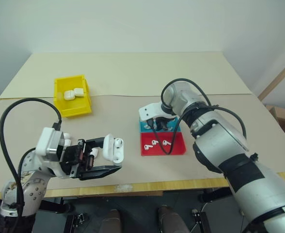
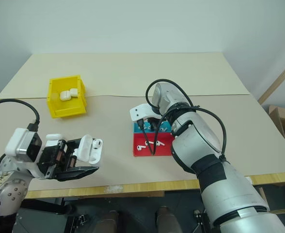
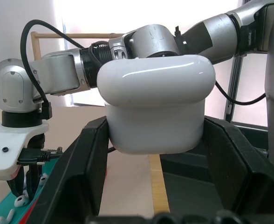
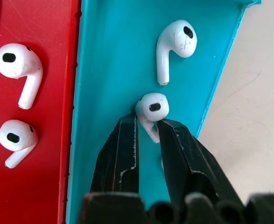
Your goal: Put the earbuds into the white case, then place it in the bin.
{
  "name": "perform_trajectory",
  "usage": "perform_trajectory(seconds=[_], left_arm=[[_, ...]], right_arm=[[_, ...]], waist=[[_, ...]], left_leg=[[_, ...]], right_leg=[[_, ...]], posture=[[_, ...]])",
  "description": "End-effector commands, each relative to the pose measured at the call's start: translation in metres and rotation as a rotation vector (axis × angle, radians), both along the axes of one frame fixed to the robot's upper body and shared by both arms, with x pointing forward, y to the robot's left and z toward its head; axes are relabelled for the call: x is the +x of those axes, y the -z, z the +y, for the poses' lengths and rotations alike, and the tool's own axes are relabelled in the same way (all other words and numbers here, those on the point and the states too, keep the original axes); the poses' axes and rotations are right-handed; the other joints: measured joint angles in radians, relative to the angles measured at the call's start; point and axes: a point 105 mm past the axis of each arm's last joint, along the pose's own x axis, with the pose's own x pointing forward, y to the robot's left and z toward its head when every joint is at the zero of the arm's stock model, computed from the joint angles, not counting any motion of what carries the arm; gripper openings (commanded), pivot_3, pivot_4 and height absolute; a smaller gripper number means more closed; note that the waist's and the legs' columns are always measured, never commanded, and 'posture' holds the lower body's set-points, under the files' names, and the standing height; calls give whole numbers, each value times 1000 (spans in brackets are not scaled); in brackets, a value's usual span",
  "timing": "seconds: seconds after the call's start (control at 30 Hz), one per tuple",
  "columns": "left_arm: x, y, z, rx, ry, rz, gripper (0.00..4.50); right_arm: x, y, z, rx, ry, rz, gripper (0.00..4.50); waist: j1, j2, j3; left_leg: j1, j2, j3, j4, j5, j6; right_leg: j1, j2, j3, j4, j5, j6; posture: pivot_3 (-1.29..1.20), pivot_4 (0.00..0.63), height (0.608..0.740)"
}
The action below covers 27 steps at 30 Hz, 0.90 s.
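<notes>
Now – right tool (image 4: 147, 125) clamped on earbud (image 4: 152, 108) | left tool (image 3: 151, 140) clamps white case (image 3: 155, 102)

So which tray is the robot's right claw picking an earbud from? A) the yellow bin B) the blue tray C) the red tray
B: the right claw pinches the stem of an earbud lying on the blue tray, beside the red tray.
</notes>
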Motion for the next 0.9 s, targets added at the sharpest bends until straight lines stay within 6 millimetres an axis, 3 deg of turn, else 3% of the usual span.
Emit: perform_trajectory(seconds=[0.03, 0.9], left_arm=[[-5, -4, -7, 0, 22, -22, 2767], [-6, 4, -4, 0, 16, -13, 2767]], right_arm=[[1, -7, 2, 8, -15, -21, 1135], [5, -11, 6, -35, -193, -131, 1135]], waist=[[0, 0, 0], [-1, 0, 0]], left_leg=[[0, 0, 0, 0, 0, 0], [0, 0, 0, 0, 0, 0]], right_leg=[[0, 0, 0, 0, 0, 0], [0, 0, 0, 0, 0, 0]], posture=[[0, 150, 740], [0, 150, 740]])
